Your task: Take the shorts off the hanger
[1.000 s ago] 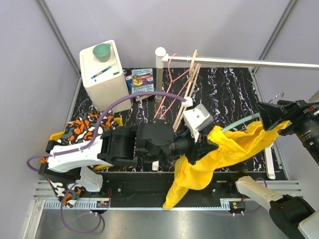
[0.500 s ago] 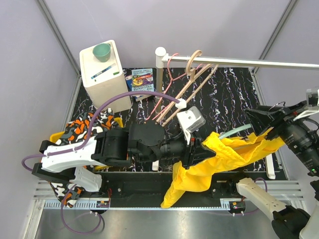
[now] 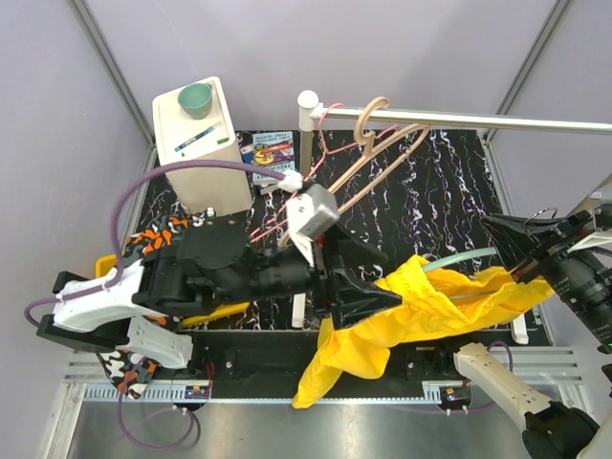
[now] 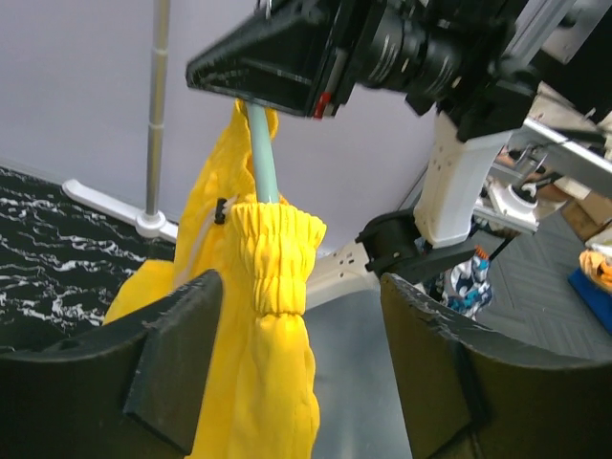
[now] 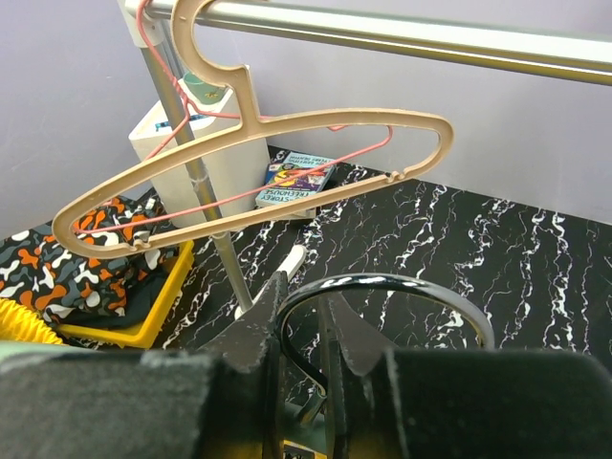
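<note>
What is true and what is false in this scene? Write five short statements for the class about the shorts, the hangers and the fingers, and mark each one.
1. The yellow shorts hang on the teal hanger. True.
2. The left fingers are clamped on the shorts. False: they stand open, one on each side of the cloth.
3. The right fingers are shut on the metal hook of that hanger. True.
4. The wooden hanger lies flat on the table. False: it hangs from the rail.
5. A green cup stands on the white box. True.
</note>
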{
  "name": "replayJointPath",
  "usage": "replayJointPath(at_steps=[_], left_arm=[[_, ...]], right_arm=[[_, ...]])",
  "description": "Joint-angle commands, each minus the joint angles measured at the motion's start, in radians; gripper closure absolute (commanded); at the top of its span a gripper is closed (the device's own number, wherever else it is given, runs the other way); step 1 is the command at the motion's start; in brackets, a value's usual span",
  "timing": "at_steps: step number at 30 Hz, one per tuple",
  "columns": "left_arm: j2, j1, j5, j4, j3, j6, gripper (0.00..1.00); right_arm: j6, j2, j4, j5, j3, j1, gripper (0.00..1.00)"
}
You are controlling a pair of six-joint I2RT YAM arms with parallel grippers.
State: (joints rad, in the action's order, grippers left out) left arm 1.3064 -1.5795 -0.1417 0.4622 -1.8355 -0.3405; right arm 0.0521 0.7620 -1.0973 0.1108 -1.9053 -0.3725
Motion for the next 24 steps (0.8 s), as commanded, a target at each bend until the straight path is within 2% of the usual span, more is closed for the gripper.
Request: replayJointPath(at_steps=[1, 6, 12, 14, 23, 24], left_arm=[[-0.026, -0.001, -0.079, -0.063, -0.019, 0.008, 0.28], [0.042, 0.007, -0.094, 0.006, -0.125, 0.005, 0.32], [0.105, 0.052, -0.018, 0.033, -0.180, -0.041, 0.35], [0.122, 0.064, -0.003, 0.039, -0.191, -0.054, 0.41], [0.134, 0.090, 0.111, 0.036, -0.186, -0.084, 0.49], [0.139, 0.090, 0.117, 0.033, -0.186, -0.086, 0.54]], right_arm=[[-0.015, 0.011, 0.059, 0.018, -0.034, 0.000, 1.00], [-0.001, 0.016, 0.057, 0.032, -0.031, 0.000, 1.00], [0.002, 0.017, 0.056, 0.044, -0.031, 0.000, 1.00], [0.003, 0.014, 0.056, 0.041, -0.031, 0.001, 1.00], [-0.005, 0.010, 0.042, 0.038, -0.034, 0.000, 1.00], [-0.008, 0.008, 0.040, 0.038, -0.034, 0.000, 1.00]])
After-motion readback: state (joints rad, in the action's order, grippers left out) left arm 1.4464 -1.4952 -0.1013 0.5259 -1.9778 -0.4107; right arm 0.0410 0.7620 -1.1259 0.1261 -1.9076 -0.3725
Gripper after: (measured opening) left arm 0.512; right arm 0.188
